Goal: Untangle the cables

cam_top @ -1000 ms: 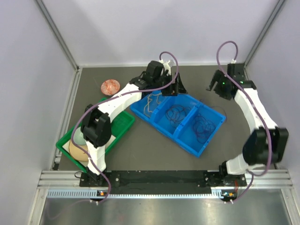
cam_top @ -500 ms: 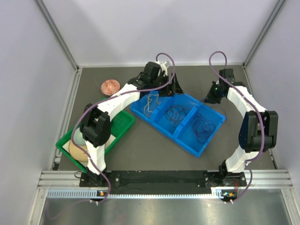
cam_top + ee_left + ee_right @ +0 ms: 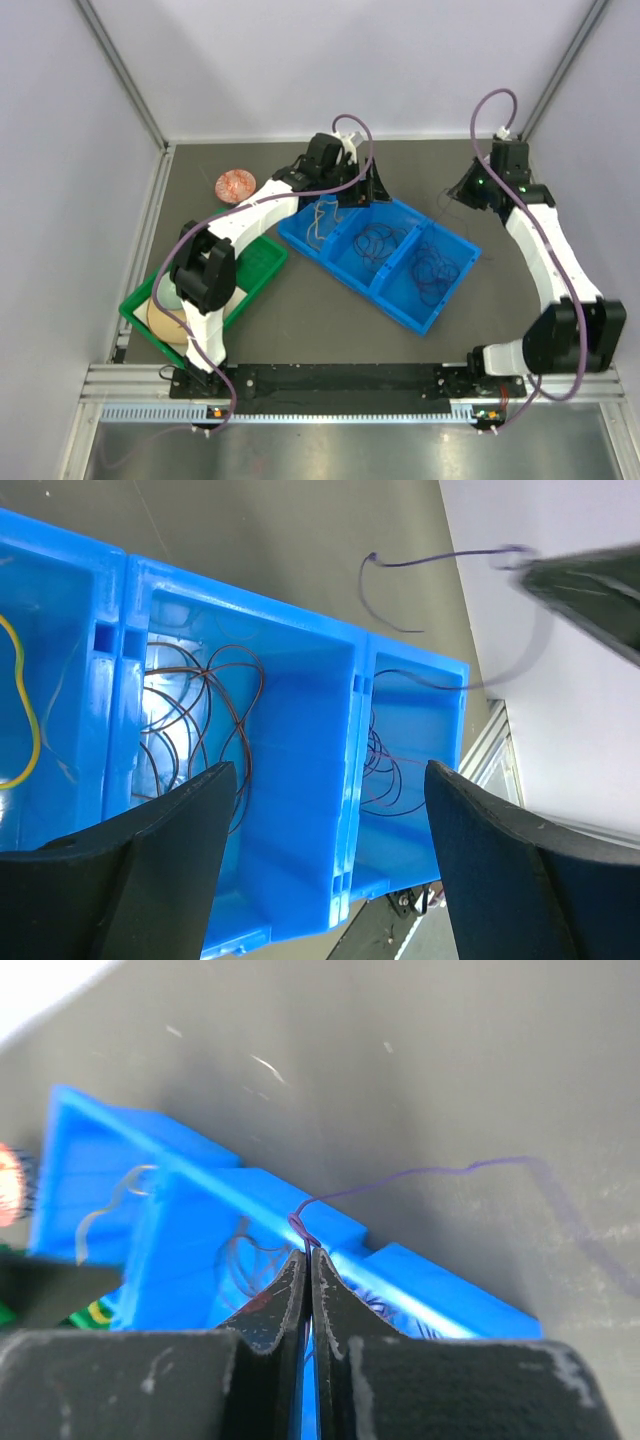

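Note:
A blue three-compartment bin [image 3: 428, 322] lies mid-table. A cream cable [image 3: 322, 218] sits in its left compartment, and dark cables coil in the middle [image 3: 378, 242] and right [image 3: 432, 270] compartments. My left gripper [image 3: 350, 195] hangs open over the bin's far edge; in the left wrist view it [image 3: 328, 770] is empty, with dark cables [image 3: 200, 720] below. My right gripper [image 3: 455, 190] is off the bin's far right corner. In the right wrist view it [image 3: 309, 1252] is shut on a thin purple cable [image 3: 400, 1178] that trails off to the right above the table.
A green tray [image 3: 258, 272] holding a tan bowl [image 3: 165, 318] sits at the near left. A reddish round scrubber [image 3: 236, 184] lies at the far left of the dark table. Grey walls with metal posts enclose the back and sides.
My right gripper went from open to shut, taking hold of the purple cable. Its arm dipped toward the bin's far right corner, then drew back right. The left arm stayed put.

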Motion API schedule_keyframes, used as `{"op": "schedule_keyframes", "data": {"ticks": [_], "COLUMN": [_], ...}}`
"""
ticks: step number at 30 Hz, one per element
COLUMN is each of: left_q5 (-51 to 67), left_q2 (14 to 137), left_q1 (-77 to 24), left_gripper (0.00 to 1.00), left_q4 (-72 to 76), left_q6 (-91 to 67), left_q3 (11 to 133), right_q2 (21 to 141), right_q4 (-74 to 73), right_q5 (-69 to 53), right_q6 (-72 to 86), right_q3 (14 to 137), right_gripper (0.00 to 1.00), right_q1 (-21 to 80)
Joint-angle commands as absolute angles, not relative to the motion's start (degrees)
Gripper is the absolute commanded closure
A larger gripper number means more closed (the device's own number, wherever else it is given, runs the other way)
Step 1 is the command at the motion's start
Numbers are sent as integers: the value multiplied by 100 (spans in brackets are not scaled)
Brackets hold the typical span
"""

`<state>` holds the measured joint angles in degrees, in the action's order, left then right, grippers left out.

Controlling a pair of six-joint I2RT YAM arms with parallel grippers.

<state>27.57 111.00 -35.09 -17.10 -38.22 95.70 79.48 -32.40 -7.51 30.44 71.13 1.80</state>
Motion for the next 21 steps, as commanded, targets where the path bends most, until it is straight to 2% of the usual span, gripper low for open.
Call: {"op": "schedule_keyframes", "data": {"ticks": [1,11,21], "left_q5": [2777,2839,2856], "left_q2": [10740,10881,10854], "left_q1": [-3480,-3472,-3472], "left_gripper": [20,19,19], "left_q4": [-1441,-1459,-1441], "left_q6": [-3771,-3814,-3885], "left_q3": [9554,9668,9686], "right_q2": [6762,5196,4957], "right_q4": [-2760,-2751,-2874], "right_q5": [-851,-914,-1344], "right_q6": [2717,2075,2065], "right_q3": [6856,7145,7893], "right_gripper": [100,100,100], "right_q1": [211,360,369]}}
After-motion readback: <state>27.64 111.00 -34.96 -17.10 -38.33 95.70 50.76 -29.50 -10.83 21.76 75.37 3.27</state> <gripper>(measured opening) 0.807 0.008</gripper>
